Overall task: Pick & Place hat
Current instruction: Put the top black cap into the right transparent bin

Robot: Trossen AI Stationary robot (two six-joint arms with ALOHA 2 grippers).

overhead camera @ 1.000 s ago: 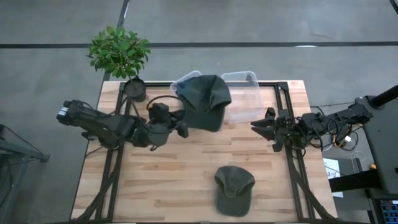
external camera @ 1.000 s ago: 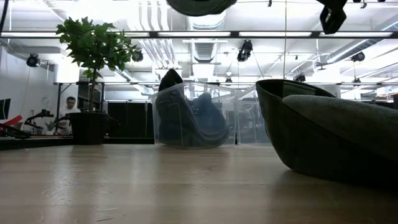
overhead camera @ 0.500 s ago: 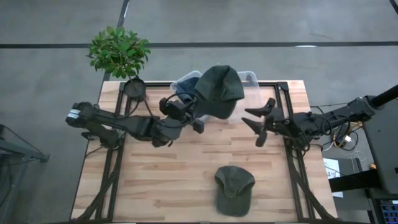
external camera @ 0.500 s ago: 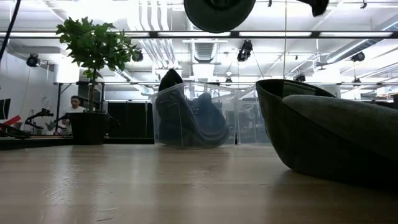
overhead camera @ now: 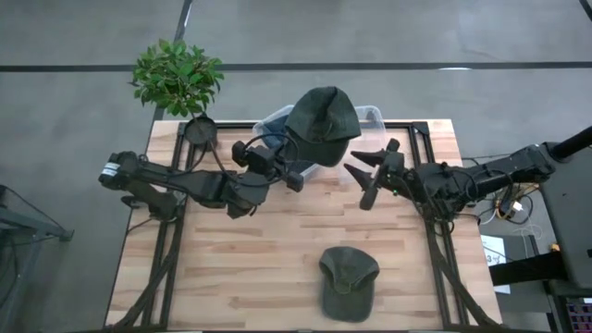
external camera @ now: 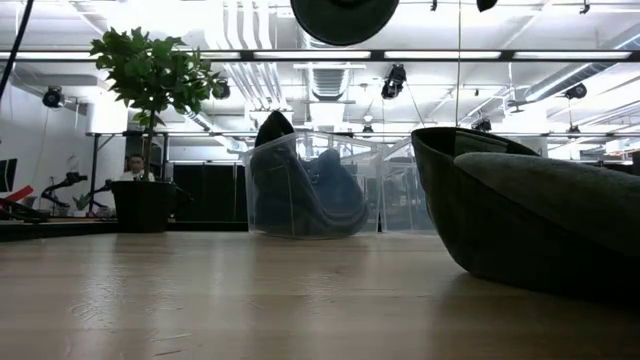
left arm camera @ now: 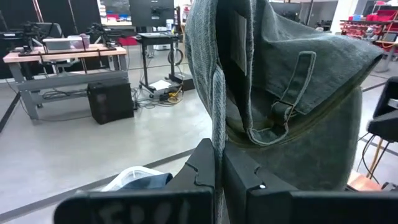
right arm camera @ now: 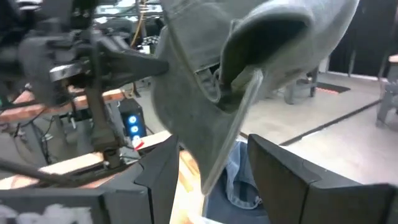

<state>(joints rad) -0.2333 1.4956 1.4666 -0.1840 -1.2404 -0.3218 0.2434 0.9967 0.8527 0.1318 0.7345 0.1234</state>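
Observation:
A dark green cap (overhead camera: 322, 120) is held high over the clear bin (overhead camera: 370, 118) at the table's far edge; the low view shows the cap (external camera: 345, 15) at the picture's top. My left gripper (overhead camera: 292, 178) is shut on it. My right gripper (overhead camera: 357, 185) is open and stands just right of the cap without touching it; its wrist view has the cap (right arm camera: 236, 62) close before the spread fingers. A second green cap (overhead camera: 349, 280) lies with its opening up on the table near the near edge. My left gripper pinches the cap's lower edge (left arm camera: 217, 134) between its two fingers, beside the back strap and buckle (left arm camera: 287, 99). The fingers reach in slanting from the table's left. The cap is lifted clear of table and bin, its crown up beyond the fingers.
A potted plant (overhead camera: 178, 81) stands at the far left corner. Blue cloth (external camera: 310, 190) sits inside the left clear bin (external camera: 330, 185). The second cap (external camera: 530, 210) fills the low view's right. A person (external camera: 135, 165) shows in the room behind.
My left gripper has swung up and toward the far edge, carrying the cap a little higher above the bin; the cap has turned a little. My right gripper has moved toward the table's left, closing in on the cap.

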